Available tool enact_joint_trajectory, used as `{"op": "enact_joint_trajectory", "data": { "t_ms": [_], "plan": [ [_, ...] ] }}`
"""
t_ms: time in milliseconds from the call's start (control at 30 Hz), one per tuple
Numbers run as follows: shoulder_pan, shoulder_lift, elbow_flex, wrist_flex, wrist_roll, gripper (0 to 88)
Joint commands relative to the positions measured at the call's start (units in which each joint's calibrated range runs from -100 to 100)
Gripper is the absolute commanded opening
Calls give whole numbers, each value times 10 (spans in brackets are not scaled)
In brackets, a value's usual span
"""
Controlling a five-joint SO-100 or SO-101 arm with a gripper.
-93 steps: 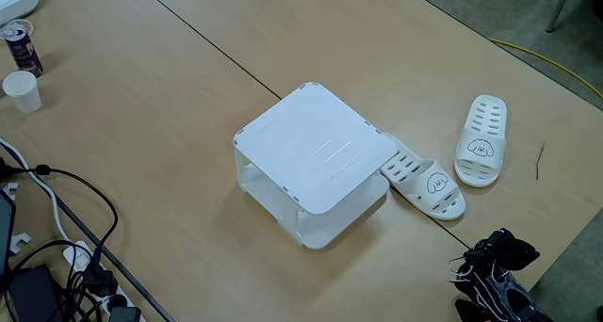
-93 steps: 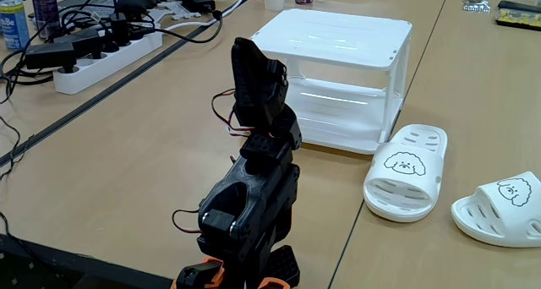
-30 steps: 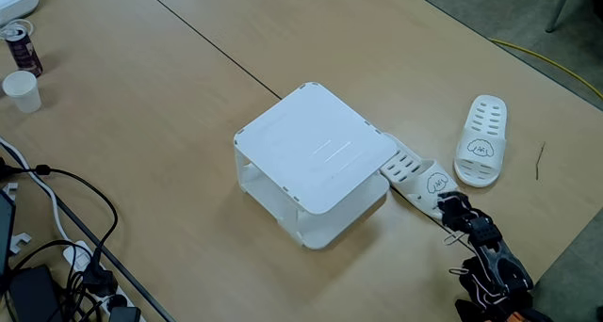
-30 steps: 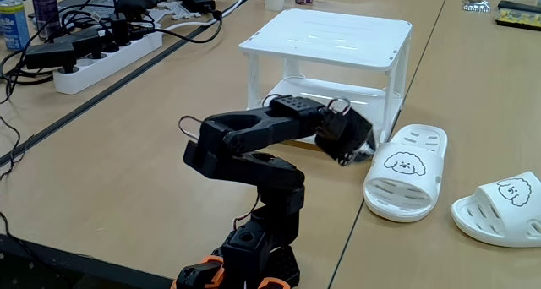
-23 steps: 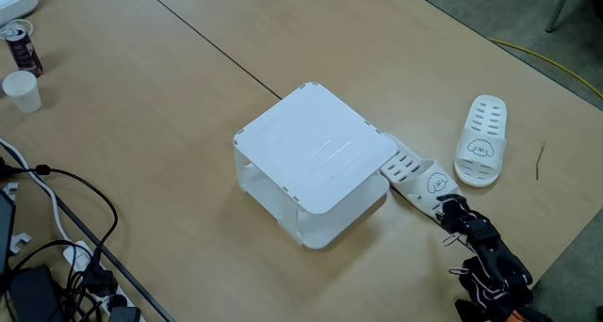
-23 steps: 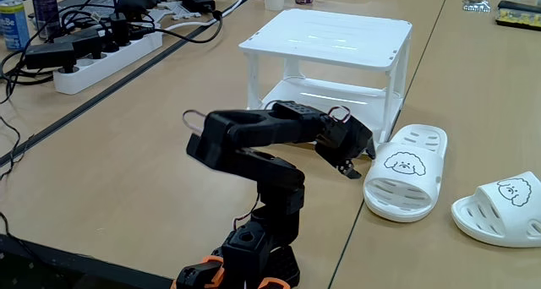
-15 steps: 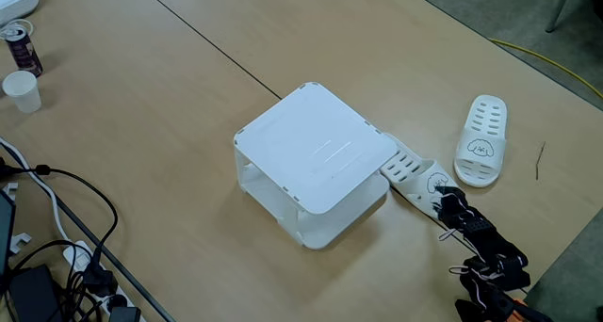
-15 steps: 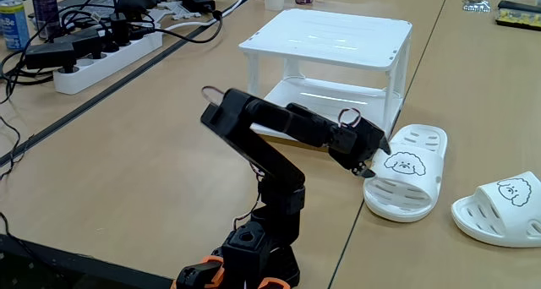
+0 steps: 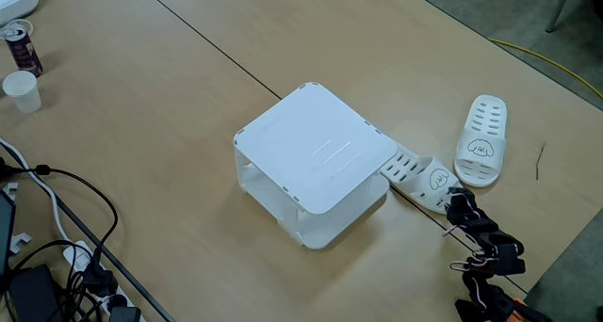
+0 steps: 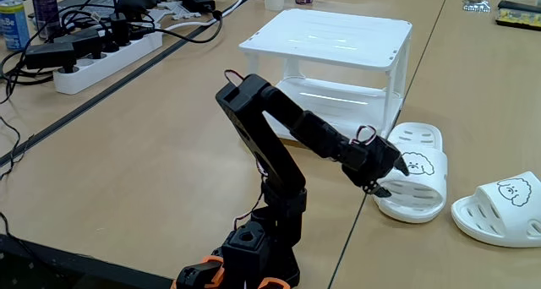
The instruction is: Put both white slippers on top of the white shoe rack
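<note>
- In a fixed view from high up, the white shoe rack sits in the middle of the table.
- One white slipper lies just right of the rack and touches its corner. The other white slipper lies farther right of the rack, apart from the first one.
- My gripper is at the toe end of the slipper by the rack. I cannot tell from here how wide my fingers are.
- A paper cup and a can stand far left of the rack, and black cables lie at the lower left.
- In a fixed view from low down, the rack stands behind my arm.
- The near slipper lies just right of the rack's foot. The second slipper lies farther right.
- My gripper is pressed against the strap of the near slipper, by the dog face. My fingers look partly open, but I cannot tell if they hold it.
- A power strip lies far left of the rack.
</note>
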Motion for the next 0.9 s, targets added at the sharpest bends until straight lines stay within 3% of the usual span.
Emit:
{"op": "enact_joint_trajectory", "data": {
  "t_ms": [0, 600, 867],
  "plan": [
    [17, -9, -1, -6, 4, 178],
    [-13, 87, -28, -173, 4, 180],
    [-20, 192, -131, -244, 4, 180]
  ]
}}
